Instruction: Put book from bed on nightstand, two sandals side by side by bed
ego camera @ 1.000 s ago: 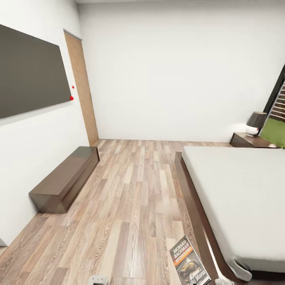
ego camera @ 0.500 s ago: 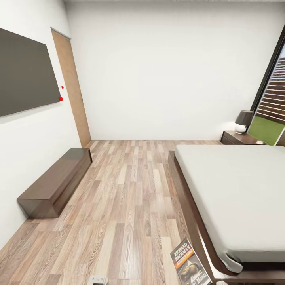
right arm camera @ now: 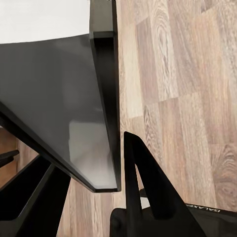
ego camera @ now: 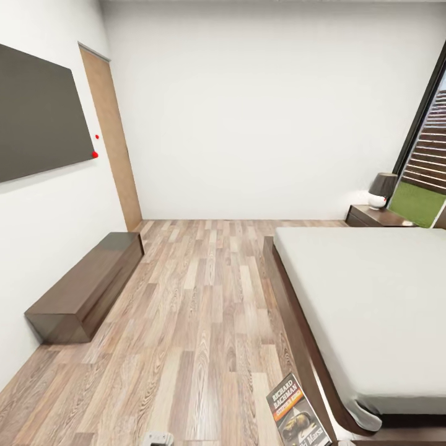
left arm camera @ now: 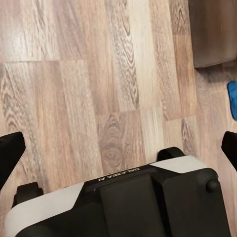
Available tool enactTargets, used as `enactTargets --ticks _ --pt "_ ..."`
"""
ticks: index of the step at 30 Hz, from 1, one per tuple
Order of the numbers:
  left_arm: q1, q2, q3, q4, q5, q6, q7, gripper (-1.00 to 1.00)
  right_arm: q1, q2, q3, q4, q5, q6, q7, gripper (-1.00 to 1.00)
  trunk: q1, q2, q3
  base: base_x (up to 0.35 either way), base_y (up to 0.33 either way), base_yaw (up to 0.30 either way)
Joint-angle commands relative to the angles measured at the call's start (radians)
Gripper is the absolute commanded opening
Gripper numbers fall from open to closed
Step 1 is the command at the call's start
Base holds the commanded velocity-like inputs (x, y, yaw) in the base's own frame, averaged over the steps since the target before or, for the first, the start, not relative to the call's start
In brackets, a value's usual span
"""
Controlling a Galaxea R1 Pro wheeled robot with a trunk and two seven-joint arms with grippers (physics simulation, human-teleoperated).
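The book [ego camera: 296, 411], its dark cover lettered "RICHARD BACHMAN" over an orange band, hangs over the floor beside the bed's near corner at the bottom of the head view. My right gripper [right arm camera: 69, 148] is shut on the book [right arm camera: 54, 89], one black finger [right arm camera: 140, 187] pressing against its edge. The bed [ego camera: 371, 310], pale mattress on a dark frame, fills the right. A nightstand [ego camera: 370, 217] stands by its far corner. My left gripper [left arm camera: 119, 146] is open above the floor, its fingertips wide apart. A sliver of one blue sandal [left arm camera: 232, 99] lies on the planks.
A long low dark cabinet [ego camera: 87, 288] runs along the left wall under a dark wall screen [ego camera: 37, 118]. A wooden door [ego camera: 111, 136] is beyond it. A lamp [ego camera: 381, 189] sits on the nightstand. Open plank floor [ego camera: 204, 322] stretches between cabinet and bed.
The whole head view swung a little at first, shifting room and bed leftward, then settled. The book keeps its place at the bottom of the view.
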Motion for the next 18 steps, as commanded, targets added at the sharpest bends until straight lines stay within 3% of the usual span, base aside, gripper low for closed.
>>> enactTargets --ticks 1,18 --pt "-0.001 0.0 -0.008 0.0 0.008 -0.002 -0.003 1.0 -0.001 -0.001 0.006 0.0 -0.011 0.006 0.002 -1.0 0.001 -0.002 -0.002 0.271 0.0 0.0" --pt "0.0 0.0 -0.008 0.0 0.008 -0.002 -0.003 1.0 0.0 -0.001 0.006 0.0 -0.011 0.006 0.001 -1.0 0.001 -0.002 -0.002 0.32 0.0 0.0"
